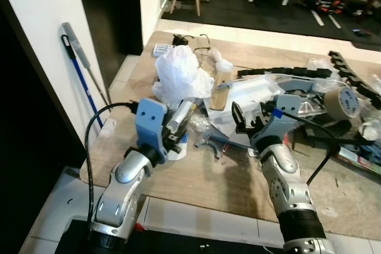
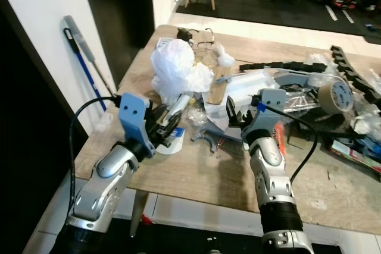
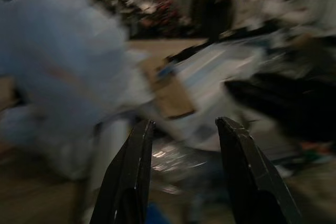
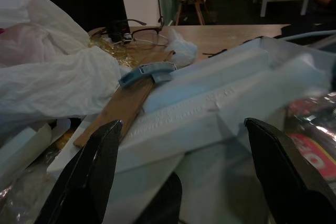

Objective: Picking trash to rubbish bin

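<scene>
A heap of trash covers the wooden table (image 1: 208, 179): a crumpled white plastic bag (image 1: 178, 72), a brown cardboard strip (image 1: 220, 90), pale blue-white packaging (image 1: 253, 90) and a white tube (image 1: 182, 114). My left gripper (image 1: 172, 136) hovers at the tube's near end, open; in its blurred wrist view the fingers (image 3: 134, 177) flank crinkled clear plastic. My right gripper (image 1: 248, 120) stands open in front of the packaging (image 4: 220, 103), with the cardboard strip (image 4: 123, 106) and the white bag (image 4: 47, 77) beyond its widely spread fingers (image 4: 86, 182).
A tape roll (image 1: 340, 102), a black cable chain (image 1: 286, 71) and loose wrappers crowd the table's right side. Glasses (image 1: 202, 43) lie at the far edge. A grey plastic piece (image 1: 211, 141) lies between my grippers. A mop (image 1: 80, 66) leans on the left wall.
</scene>
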Controlling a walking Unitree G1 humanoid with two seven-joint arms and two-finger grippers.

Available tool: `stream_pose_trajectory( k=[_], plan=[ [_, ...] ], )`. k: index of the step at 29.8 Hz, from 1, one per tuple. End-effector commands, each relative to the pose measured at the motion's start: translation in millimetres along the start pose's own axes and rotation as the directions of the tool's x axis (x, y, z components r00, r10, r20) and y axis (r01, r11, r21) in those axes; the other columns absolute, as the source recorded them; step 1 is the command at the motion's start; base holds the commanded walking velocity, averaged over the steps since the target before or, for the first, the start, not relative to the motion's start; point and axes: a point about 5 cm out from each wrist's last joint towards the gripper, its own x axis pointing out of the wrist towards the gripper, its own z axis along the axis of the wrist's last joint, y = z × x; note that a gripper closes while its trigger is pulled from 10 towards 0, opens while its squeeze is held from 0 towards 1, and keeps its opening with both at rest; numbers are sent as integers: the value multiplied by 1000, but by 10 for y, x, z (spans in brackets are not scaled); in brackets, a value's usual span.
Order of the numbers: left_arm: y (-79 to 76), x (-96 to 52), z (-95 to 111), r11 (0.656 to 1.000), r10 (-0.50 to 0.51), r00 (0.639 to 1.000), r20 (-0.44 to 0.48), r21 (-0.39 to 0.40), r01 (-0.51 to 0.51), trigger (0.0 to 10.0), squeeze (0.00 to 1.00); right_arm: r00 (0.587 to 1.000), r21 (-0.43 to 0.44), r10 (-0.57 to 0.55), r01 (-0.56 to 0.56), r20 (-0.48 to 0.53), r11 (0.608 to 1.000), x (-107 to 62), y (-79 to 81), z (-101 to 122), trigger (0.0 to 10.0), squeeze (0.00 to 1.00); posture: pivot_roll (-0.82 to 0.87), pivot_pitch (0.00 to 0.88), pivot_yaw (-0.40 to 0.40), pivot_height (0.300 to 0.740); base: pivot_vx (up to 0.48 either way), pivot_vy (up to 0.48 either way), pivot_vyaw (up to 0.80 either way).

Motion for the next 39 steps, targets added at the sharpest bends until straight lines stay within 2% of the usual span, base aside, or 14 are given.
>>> stream_pose_trajectory(
  k=[1, 3, 4, 5, 9, 10, 11, 19, 21, 23, 24, 26, 33, 39],
  plan=[
    [-85, -61, 14, 995, -100, 995, 13, -26, 101, 10000, 0, 1000, 26, -23, 23, -4, 999, -41, -31, -3, 10000, 0, -37, 125, -51, 740, 0, 0, 0],
    [-132, -83, 32, 985, -168, 986, 16, -36, 168, 10000, 0, 1000, 32, -23, 23, 3, 999, -57, -9, 22, 10000, 0, -34, 127, -52, 740, 0, 0, 0],
    [-132, -83, 32, 985, -168, 986, 16, -36, 168, 10000, 0, 1000, 32, -23, 23, 3, 999, -57, -9, 22, 10000, 0, -34, 127, -52, 740, 0, 0, 0],
    [-169, -107, 30, 974, -223, 975, 2, -39, 223, 10000, 0, 999, 12, -48, 48, 12, 999, -95, -12, 48, 10000, 0, -32, 129, -53, 740, 0, 0, 0],
    [-202, -131, 15, 962, -273, 962, -23, -30, 272, 10000, 0, 994, -8, -105, 105, 10, 994, -143, -69, 54, 10000, 0, -31, 131, -53, 740, 0, 0, 0],
    [-202, -138, 0, 958, -288, 957, -38, -13, 288, 10000, 0, 984, 0, -180, 180, -7, 984, -181, -190, 44, 10000, 0, -38, 134, -47, 740, 0, 0, 0],
    [-197, -139, -5, 958, -288, 957, -42, -3, 288, 10000, 0, 979, 8, -201, 201, -13, 979, -191, -232, 39, 10000, 0, -38, 134, -47, 740, 0, 0, 0],
    [-185, -126, -2, 951, -310, 950, -45, -9, 310, 10000, 0, 964, 47, -261, 263, -52, 964, -177, -443, 104, 10000, 0, -42, 133, -46, 740, 0, 0, 0],
    [-180, -121, -1, 952, -307, 951, -43, -5, 307, 10000, 0, 964, 60, -258, 262, -65, 963, -171, -457, 105, 10000, 0, -45, 132, -46, 740, 0, 0, 0],
    [-178, -121, -15, 952, -307, 951, -47, -4, 307, 10000, 0, 958, 78, -238, 253, -161, 964, -170, -468, 4, 10000, 0, -48, 131, -44, 740, 0, 0, 0],
    [-189, -121, -23, 950, -311, 949, -50, -4, 311, 10000, 0, 951, 113, -216, 245, -223, 963, -176, -465, -83, 10000, 0, -47, 132, -44, 740, 0, 0, 0],
    [-206, -118, -31, 948, -318, 947, -55, -1, 318, 10000, 0, 942, 169, -182, 235, -283, 957, -186, -457, -185, 10000, 0, -44, 133, -46, 740, 0, 0, 0],
    [-207, -104, -20, 948, -316, 947, -53, 13, 317, 10000, 0, 942, 200, -123, 192, -311, 961, -166, -440, -265, 10000, 0, -42, 133, -43, 740, 0, 0, 0],
    [-197, -96, -12, 951, -308, 950, -49, 25, 309, 10000, 0, 958, 192, -48, 106, -284, 976, -82, -348, -170, 10000, 0, -39, 131, -43, 740, 0, 0, 0]
  ],
)
